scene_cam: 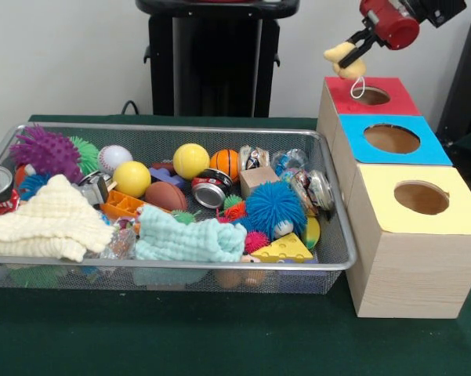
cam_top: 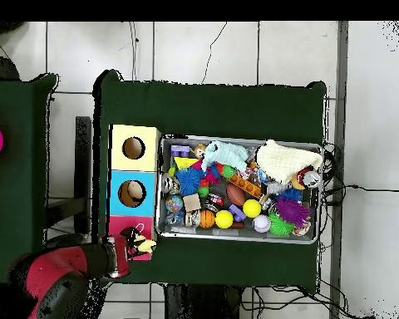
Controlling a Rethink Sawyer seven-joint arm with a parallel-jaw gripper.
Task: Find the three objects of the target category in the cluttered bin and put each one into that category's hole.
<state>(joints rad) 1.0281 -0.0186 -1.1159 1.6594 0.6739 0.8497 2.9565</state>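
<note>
Above the red-topped box (scene_cam: pixel 370 96) at the table's far right, seen from the front, my claw (scene_cam: pixel 351 53) is clenched on a small yellow toy (scene_cam: pixel 342 59), while the cluttered bin (scene_cam: pixel 341 235) fills the table's middle. From overhead, my claw (cam_top: pixel 137 243) hangs at the near left corner, the bin (cam_top: pixel 239 237) just beside the three boxes.

The hand (scene_cam: pixel 351 52), at the end of a red arm (scene_cam: pixel 389 22), holds a small pale yellow toy (scene_cam: pixel 343 59) with a white loop above the red-topped box (scene_cam: pixel 366 97). Beside it stand a blue-topped box (scene_cam: pixel 392 139) and a yellow-topped box (scene_cam: pixel 420 200), each with a round hole. The wire mesh bin (scene_cam: pixel 338 235) sits on the green desk (scene_cam: pixel 219 337), full of balls, cloths and cans.
</note>
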